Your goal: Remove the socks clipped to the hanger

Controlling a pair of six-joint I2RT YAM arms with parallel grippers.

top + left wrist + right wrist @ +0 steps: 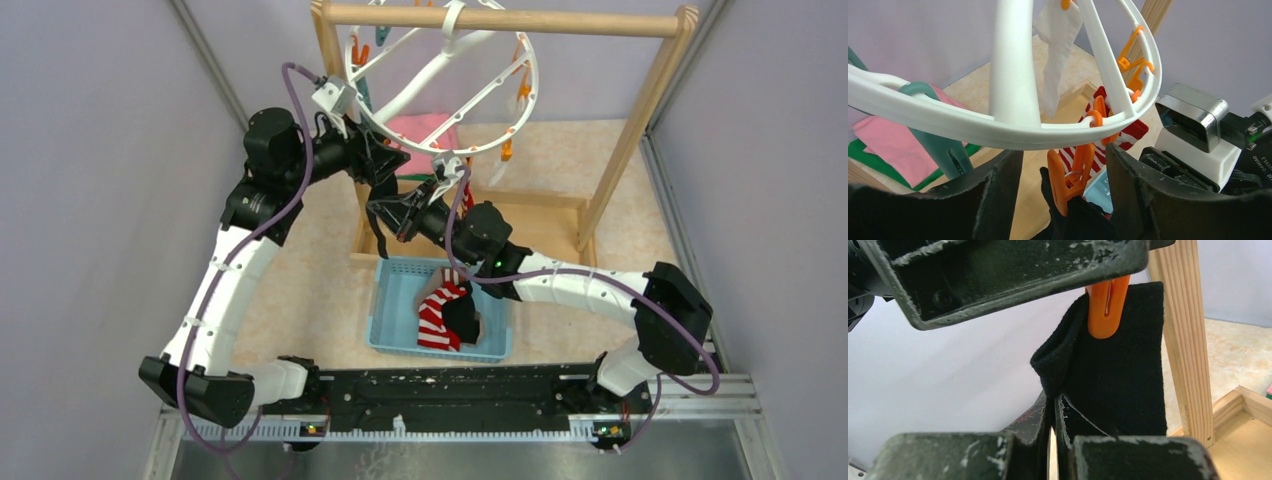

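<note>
Hanger [948, 117]: white ring seen close, from below.
Orange clip [1070, 172]: hung from rim, clamped on black sock [1075, 220].
Left end effector [1063, 180]: fingers held apart, flanking the clip.
White sock [1058, 40]: clipped at far rim.

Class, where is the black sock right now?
Right wrist view: the black sock hangs at centre from an orange clip, its edge pinched in the right gripper, left of the wooden rack post.

Robot lab cell, plain grey walls [90, 150], bolted arms [232, 285]

White print on black motor housing [1259, 167]: reads roughly "DAMIAO"; rest illegible.
</note>
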